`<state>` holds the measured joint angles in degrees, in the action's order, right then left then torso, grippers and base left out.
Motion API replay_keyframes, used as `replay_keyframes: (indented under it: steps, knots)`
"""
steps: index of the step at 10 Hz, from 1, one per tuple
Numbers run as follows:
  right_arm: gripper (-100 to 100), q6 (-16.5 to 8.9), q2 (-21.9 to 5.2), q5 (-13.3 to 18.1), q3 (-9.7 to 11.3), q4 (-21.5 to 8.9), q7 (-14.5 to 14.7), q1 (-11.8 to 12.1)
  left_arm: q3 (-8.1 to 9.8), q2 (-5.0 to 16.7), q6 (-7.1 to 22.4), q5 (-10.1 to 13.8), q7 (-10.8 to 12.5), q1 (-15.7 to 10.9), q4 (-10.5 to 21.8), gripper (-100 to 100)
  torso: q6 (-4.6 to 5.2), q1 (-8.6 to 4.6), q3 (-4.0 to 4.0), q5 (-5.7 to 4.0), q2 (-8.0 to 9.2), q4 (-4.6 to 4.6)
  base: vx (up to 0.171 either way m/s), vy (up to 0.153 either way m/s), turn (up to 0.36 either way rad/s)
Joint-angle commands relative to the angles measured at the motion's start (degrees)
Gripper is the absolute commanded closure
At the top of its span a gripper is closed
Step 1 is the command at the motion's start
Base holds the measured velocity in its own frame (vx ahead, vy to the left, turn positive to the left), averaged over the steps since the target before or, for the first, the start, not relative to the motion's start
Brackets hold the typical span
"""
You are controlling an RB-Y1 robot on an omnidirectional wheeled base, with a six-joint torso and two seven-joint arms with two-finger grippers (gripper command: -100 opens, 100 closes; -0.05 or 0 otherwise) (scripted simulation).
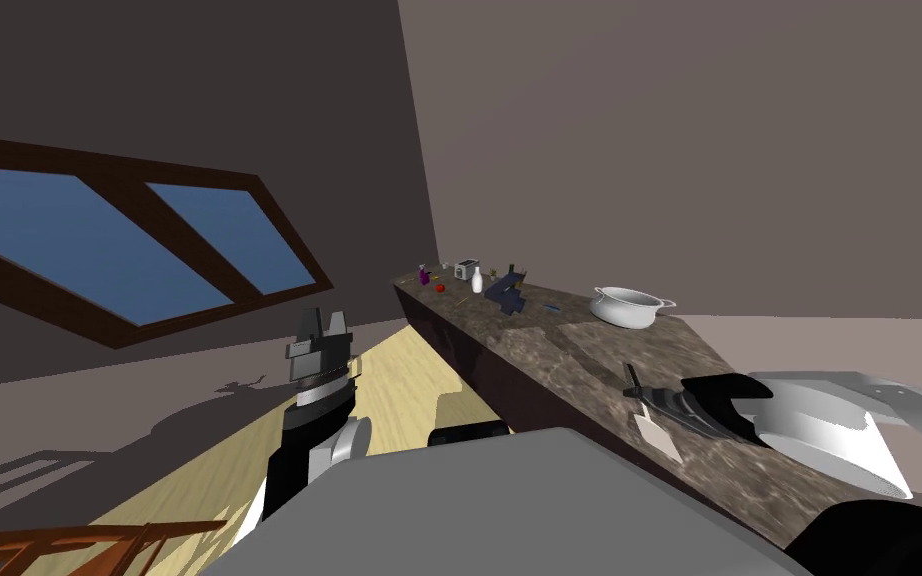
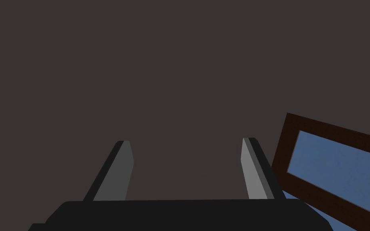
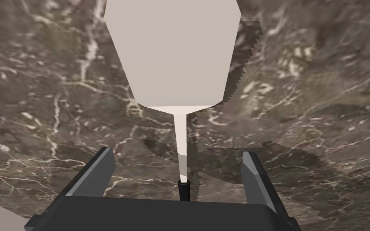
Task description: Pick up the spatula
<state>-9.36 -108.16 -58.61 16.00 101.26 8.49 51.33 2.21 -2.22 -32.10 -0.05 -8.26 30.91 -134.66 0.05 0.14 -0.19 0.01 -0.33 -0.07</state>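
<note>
The spatula (image 3: 172,52) lies flat on the brown marble counter (image 3: 320,100), with a wide pale blade, a thin pale neck and a dark handle end (image 3: 184,189). My right gripper (image 3: 178,152) hangs open over it; the neck runs midway between the two fingers without touching either, and the handle end sits at the gripper's body. In the head view the spatula (image 1: 657,430) rests near the counter's front edge with the right gripper (image 1: 654,405) just over it. My left gripper (image 1: 321,322) is raised over the floor left of the counter, and the left gripper (image 2: 186,144) is open and holds nothing.
Farther along the counter (image 1: 569,360) stand a white pot (image 1: 631,305), a dark object (image 1: 507,290), a white bottle (image 1: 477,281), a toaster (image 1: 466,269) and a red fruit (image 1: 440,286). A wooden chair (image 1: 69,548) is at the lower left on the floor.
</note>
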Motion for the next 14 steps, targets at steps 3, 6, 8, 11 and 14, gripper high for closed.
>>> replay_keyframes:
  steps: [3,6,8,11,14]
  knots:
    - [-100,-0.3,-1.1,1.7,-0.2,0.2,-1.9,1.4,0.0,0.0,0.0,0.0,0.0,0.0,0.0,0,0.03,-0.06,0.12,-0.01,0.22,0.04,0.034,-0.008,0.017]
    - [-100,-0.4,0.7,2.3,0.3,-0.5,-0.9,1.1,0.0,0.0,0.0,0.0,0.0,0.0,0.0,0,0.04,-0.03,0.23,-0.01,0.4,0.09,0.006,-0.001,0.018]
    - [-100,-0.4,2.3,3.2,0.7,-1.1,-0.7,1.1,0.0,0.0,0.0,0.0,0.0,0.0,0.0,0,0.02,-0.09,0.17,-0.02,0.3,0.07,0.035,-0.012,0.054]
    - [-100,-0.4,7.0,5.8,1.9,-3.0,0.2,0.9,0.0,0.0,0.0,0.0,0.0,0.0,0.0,0,0.03,-0.08,0.17,-0.03,0.29,0.07,0.039,-0.006,0.069]
    - [100,-0.3,6.7,5.3,2.2,-3.1,0.7,0.5,0.0,0.0,0.0,0.0,0.0,0.0,0.0,0,0.0,-0.19,0.18,-0.16,0.33,0.07,0.007,0.001,0.003]
